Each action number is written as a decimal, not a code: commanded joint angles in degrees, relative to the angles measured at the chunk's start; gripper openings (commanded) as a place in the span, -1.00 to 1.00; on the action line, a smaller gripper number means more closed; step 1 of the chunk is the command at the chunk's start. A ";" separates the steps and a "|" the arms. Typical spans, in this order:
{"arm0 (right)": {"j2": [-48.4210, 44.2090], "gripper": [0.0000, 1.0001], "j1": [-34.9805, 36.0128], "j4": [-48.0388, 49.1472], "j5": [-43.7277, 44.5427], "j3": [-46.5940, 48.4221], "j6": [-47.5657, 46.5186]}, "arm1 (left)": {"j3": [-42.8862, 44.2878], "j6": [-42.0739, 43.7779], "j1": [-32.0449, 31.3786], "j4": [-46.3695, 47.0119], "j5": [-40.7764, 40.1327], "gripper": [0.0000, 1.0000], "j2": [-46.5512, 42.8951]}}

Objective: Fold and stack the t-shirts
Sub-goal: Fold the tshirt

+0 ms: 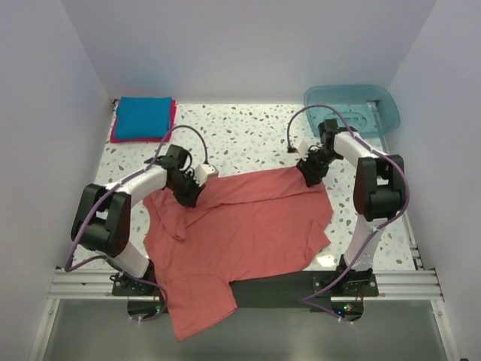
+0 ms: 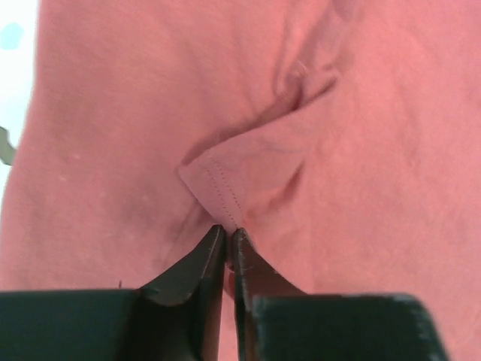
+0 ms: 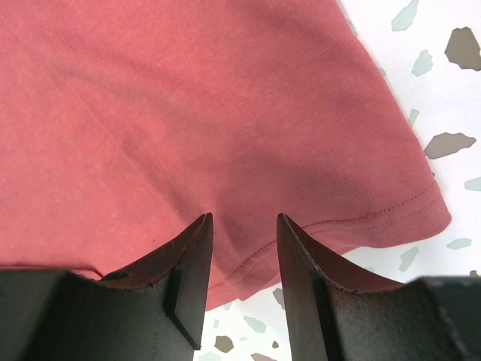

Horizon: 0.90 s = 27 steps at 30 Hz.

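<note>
With left pincer [image 2: 228, 232] clamped on a hemmed fold of the salmon-red cloth t-shirt [image 1: 248, 233] spread on the speckled desk [image 1: 248, 135], close the right pincer [image 3: 244, 219], standing apart, on the far hem, then lift evenly.

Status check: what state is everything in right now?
Salmon-red cloth t-shirt: spread open, far edge folded over.
Bright blue cloth t-shirt: folded, top of stack.
Crimson-pink cloth t-shirt: folded, underneath it.
Translucent teal plastic tub: upright.
Left gripper: jaws shut on salmon-red shirt's hem.
Right gripper: jaws open over its hem.
</note>
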 commanded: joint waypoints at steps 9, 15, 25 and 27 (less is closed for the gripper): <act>-2.76 -0.14 -0.07 0.82 0.69 -0.09 -0.65 | -0.69 7.11 -5.38 -10.53 12.22 -1.00 -8.28; -2.94 -0.13 -0.16 -0.15 0.51 0.26 -1.35 | -0.70 11.34 -14.01 -15.12 11.80 -0.26 -15.49; -3.11 -0.13 1.15 0.02 0.50 4.57 3.30 | 2.39 2.37 4.35 -10.38 2.95 -0.30 -14.20; -2.67 -0.14 1.60 0.20 1.65 4.48 3.39 | 1.51 1.06 5.59 -8.97 -0.93 -0.31 -12.26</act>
